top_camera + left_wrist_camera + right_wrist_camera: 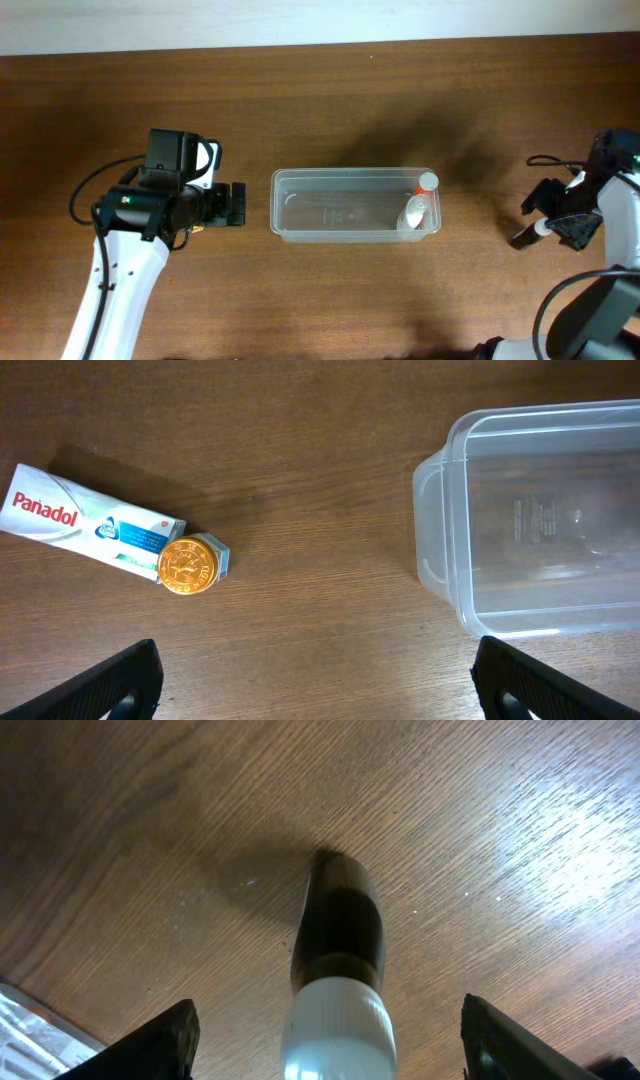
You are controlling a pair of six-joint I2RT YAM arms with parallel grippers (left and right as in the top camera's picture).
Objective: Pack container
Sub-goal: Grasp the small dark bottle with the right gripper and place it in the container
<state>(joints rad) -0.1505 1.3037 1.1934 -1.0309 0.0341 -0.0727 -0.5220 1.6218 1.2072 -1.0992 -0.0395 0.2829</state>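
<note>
Right pincer (328, 1015) is open and empty. The dark bottle (338, 935) sits centred in the gap, clear of both fingers (150, 1045). Its white cap (335, 1035) is nearest the wrist and the body points away. It looks to be lying on the table (480, 840), but I can't tell from here whether it's flat or tipped.

The container (345, 173) is between the two pincers, well apart from the right one and just beyond the left one's tips. A white bottle (415, 212) and an orange item with a white cap lie in the end nearer the right pincer. The rest of the floor is free.

Left pincer (315, 660) is also open and empty. The Panadol box (90, 520) and gold-lidded jar (190, 564) are ahead of it, off to one finger's side and touching each other. The container is off to the other finger's side.

My read is that the step in hand is the right pincer grabbing the dark bottle. To do it well:
- Go lower before closing, so the pads land on the dark body and not the cap.
- Close square across the bottle's axis. It's round and will likely roll or squirt out if pinched off-centre.
- Close evenly so neither finger shoves it first.
- Lift above the container rim before moving across.
- Release over the free floor, on the far side of the white bottle from this pincer.
- The left pincer is close to the rim, so mind a clash there.
</note>
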